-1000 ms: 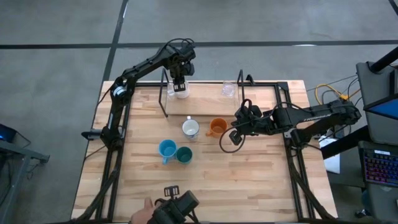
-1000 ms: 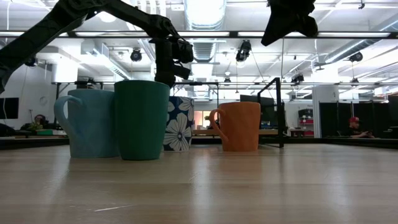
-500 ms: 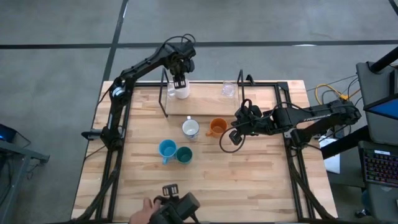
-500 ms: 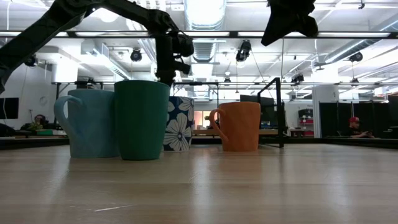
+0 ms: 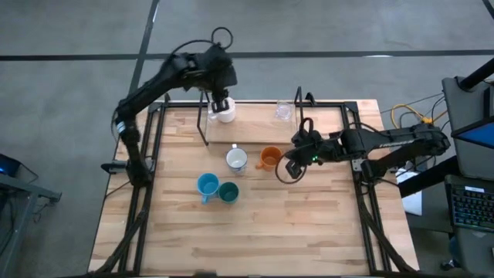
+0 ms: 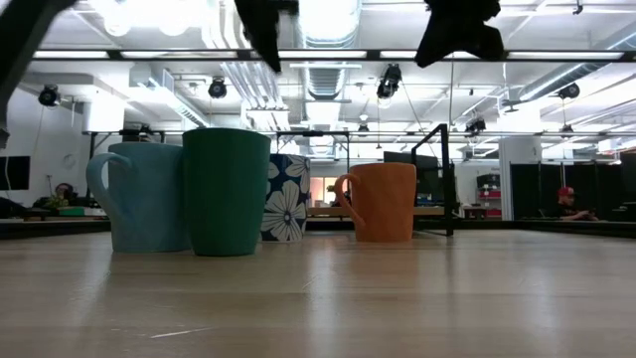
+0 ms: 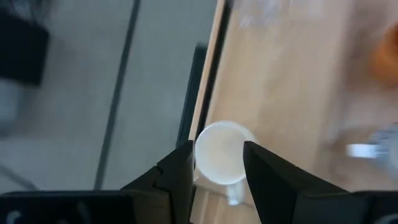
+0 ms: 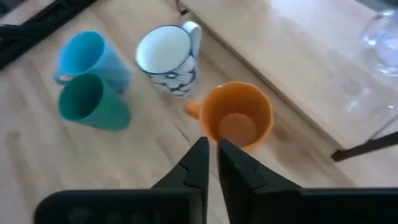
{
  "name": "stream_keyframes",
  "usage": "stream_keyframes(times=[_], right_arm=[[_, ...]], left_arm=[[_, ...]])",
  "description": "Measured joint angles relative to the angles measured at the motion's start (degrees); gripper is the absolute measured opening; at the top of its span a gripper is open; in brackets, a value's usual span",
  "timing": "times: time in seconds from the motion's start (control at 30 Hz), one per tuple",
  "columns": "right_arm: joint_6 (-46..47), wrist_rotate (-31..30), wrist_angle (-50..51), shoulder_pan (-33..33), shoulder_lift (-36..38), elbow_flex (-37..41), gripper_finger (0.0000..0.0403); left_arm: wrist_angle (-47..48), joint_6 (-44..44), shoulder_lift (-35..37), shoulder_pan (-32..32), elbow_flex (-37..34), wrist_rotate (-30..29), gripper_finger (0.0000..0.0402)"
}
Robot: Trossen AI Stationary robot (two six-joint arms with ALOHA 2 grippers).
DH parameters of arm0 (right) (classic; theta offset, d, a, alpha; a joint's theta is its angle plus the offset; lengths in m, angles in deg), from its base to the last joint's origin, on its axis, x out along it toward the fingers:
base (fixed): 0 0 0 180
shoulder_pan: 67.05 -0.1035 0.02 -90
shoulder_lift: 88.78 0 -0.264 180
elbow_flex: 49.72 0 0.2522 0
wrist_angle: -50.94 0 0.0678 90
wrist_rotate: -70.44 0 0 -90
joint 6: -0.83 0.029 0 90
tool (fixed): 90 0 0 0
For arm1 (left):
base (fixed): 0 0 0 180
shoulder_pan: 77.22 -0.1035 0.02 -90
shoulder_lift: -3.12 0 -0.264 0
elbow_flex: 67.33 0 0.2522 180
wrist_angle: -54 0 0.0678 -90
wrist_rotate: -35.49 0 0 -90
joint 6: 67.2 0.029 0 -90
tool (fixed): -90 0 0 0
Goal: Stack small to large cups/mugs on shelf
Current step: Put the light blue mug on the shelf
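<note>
Over on the left, the left gripper [image 5: 221,103] hangs above the white cup [image 5: 225,114], which sits on the shelf [image 5: 255,127] at its left end by the black upright loop; in the left wrist view its fingers [image 7: 180,171] stand apart either side of the cup's rim without touching it, so nothing is held. Moving across the worktop [image 5: 309,224], the light blue mug [image 5: 206,185] and the dark teal-green cup [image 5: 228,191] stand touching, side by side, with the white flower-patterned mug [image 5: 236,159] just beyond them and the orange mug [image 5: 270,157] beside that; the clear glass [image 5: 283,110] is up on the shelf, well apart from the white cup. On the right, the right gripper [image 5: 296,164] hovers just beside the orange mug, its fingers [image 8: 198,163] nearly closed together and empty. My read is that the orange mug is next. To do it well, the fingers need to spread, drop one inside the rim and one outside on the side away from the handle, pinch the wall, and lift straight up so the flowered mug isn't clipped. As for writing: no brand, label or lettering is readable on any cup, only the blue flower pattern.
</note>
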Motion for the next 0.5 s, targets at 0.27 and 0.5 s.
stream_keyframes(times=[0.27, 0.5], right_arm=[[-4.0, 13.4, -1.6, 6.0, -0.1, -7.8, 0.0103], [-6.1, 13.5, -3.7, 7.9, -0.2, -8.1, 0.0133]], left_arm=[[-1.9, -12.7, 7.7, 12.5, -0.3, -5.2, 0.0125], [-1.8, -18.0, 7.8, 16.0, -5.4, -4.6, 0.0125]])
